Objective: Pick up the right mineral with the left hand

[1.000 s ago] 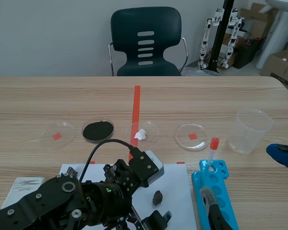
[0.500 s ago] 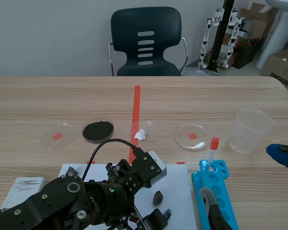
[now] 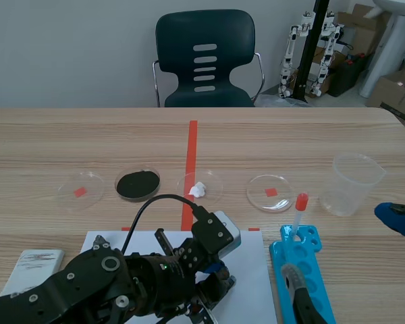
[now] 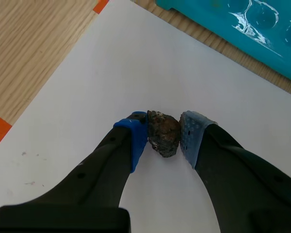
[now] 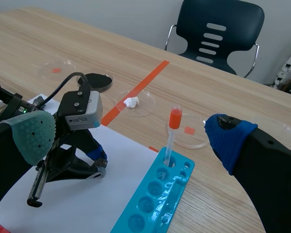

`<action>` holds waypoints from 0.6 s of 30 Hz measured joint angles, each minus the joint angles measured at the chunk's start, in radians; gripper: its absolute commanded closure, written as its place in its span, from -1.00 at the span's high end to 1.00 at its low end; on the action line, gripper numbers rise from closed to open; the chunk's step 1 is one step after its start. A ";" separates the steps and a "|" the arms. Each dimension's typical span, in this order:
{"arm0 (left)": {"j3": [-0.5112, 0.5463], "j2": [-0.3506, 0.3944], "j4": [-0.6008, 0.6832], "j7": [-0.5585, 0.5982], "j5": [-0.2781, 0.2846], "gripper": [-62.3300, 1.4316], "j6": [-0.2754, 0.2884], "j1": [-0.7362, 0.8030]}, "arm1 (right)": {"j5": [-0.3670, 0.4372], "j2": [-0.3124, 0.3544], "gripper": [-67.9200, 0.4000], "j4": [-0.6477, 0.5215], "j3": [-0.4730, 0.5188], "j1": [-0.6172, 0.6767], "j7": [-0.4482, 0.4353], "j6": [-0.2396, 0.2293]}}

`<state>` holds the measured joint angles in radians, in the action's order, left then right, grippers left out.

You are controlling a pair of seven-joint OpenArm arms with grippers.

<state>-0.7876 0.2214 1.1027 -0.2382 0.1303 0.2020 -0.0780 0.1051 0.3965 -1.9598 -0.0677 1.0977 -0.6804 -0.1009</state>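
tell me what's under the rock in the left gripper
The white paper sheet shows around the dark brown rough mineral; the patch directly beneath is covered, so touching or lifted cannot be told.

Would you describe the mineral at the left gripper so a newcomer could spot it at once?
On the wooden table lies a white paper sheet beside a turquoise rack. On it, the blue pads of the left gripper clamp the mineral: a rough, dark brown lump against smooth white paper.

The mineral is rough, pitted stone with a dull sheen. The dotted pads at its three and nine o'clock look soft and matt. Under it lies smooth matt paper; at one o'clock, a glossy teal plastic rack. The table is grained wood.
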 measured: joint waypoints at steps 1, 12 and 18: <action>0.000 0.000 0.000 0.004 0.000 -0.64 0.000 0.000 | 0.000 0.000 0.93 0.000 0.000 0.000 0.000 0.000; 0.000 0.000 0.000 0.012 0.000 -0.67 -0.015 0.000 | 0.000 0.000 0.93 0.000 0.000 0.000 0.000 0.000; 0.000 0.050 0.079 0.001 0.000 -0.67 0.016 0.004 | 0.000 0.000 0.93 0.000 0.000 0.000 0.000 0.000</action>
<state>-0.7879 0.2718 1.1812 -0.2371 0.1299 0.2184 -0.0742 0.1051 0.3965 -1.9598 -0.0677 1.0973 -0.6804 -0.1009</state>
